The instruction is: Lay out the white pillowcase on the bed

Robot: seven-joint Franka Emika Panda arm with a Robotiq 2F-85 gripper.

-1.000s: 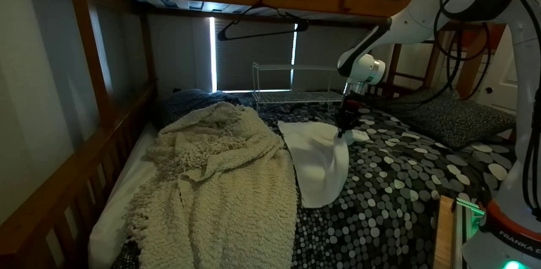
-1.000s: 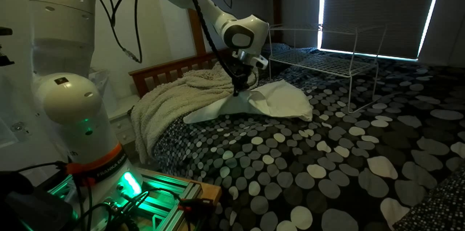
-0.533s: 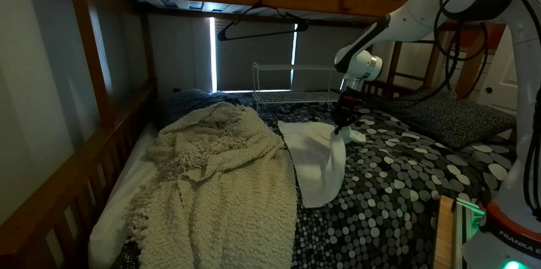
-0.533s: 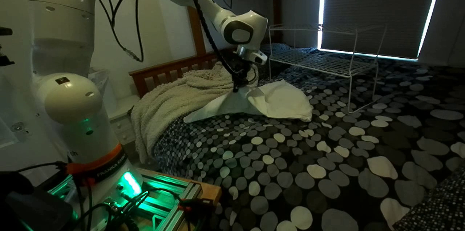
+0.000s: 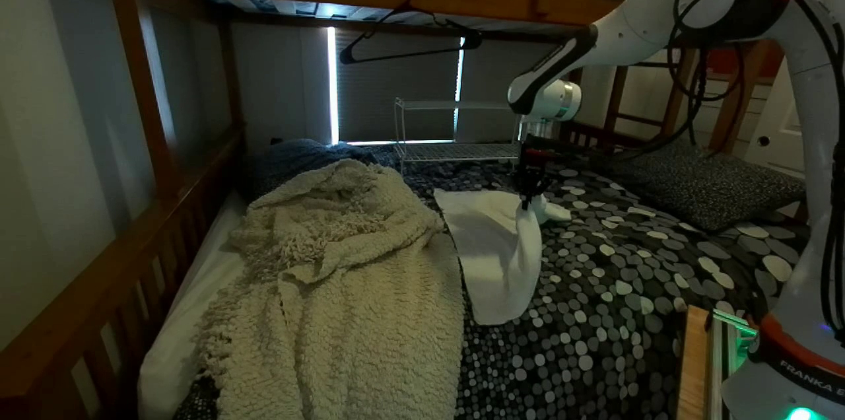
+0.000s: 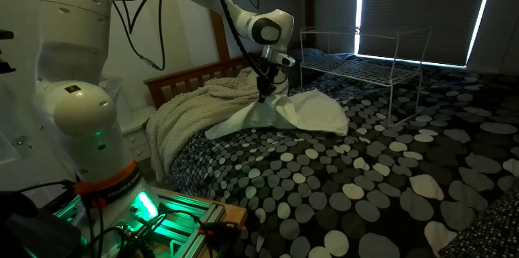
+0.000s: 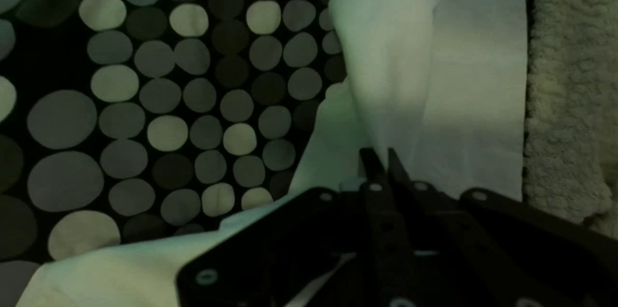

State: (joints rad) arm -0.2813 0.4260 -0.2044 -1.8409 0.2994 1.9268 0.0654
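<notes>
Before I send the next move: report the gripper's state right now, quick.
Gripper: closed, holding the pillowcase by a raised fold.

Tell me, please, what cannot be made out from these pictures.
Part of the pillowcase: hidden behind the gripper in the wrist view.
The bed beneath the blanket: covered in both exterior views.
The blind's top: cut off by the upper edge in an exterior view.

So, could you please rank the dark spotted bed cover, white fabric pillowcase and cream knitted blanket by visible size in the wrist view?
Largest: bed cover
Middle: pillowcase
Smallest: blanket, only a strip showing
</notes>
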